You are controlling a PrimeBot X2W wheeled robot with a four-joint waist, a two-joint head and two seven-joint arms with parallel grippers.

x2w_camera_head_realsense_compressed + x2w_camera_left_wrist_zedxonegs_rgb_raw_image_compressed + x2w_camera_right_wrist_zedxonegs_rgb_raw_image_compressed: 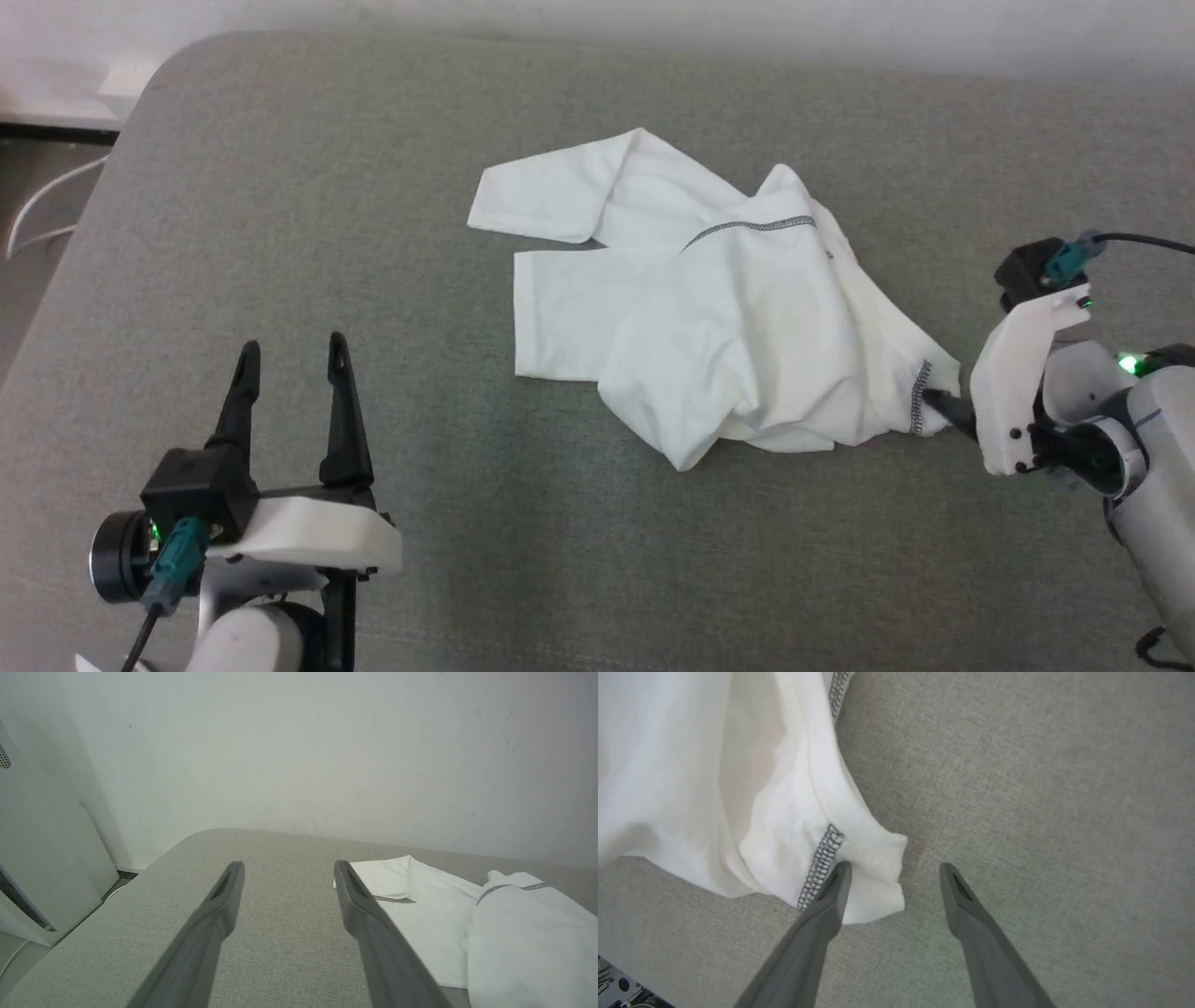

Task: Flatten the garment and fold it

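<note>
While the garment [728, 317] lies crumpled on your desk [373, 187], both jaws stand apart, right gripper [894, 867] at its stitched corner, left gripper [291, 343] well apart.

White garment [709, 345] lies crumpled, grey zigzag stitching showing

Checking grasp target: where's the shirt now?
Shirt lies crumpled on the surface, right of centre in head view; its near-right corner is at the open right gripper, left gripper apart.
</note>
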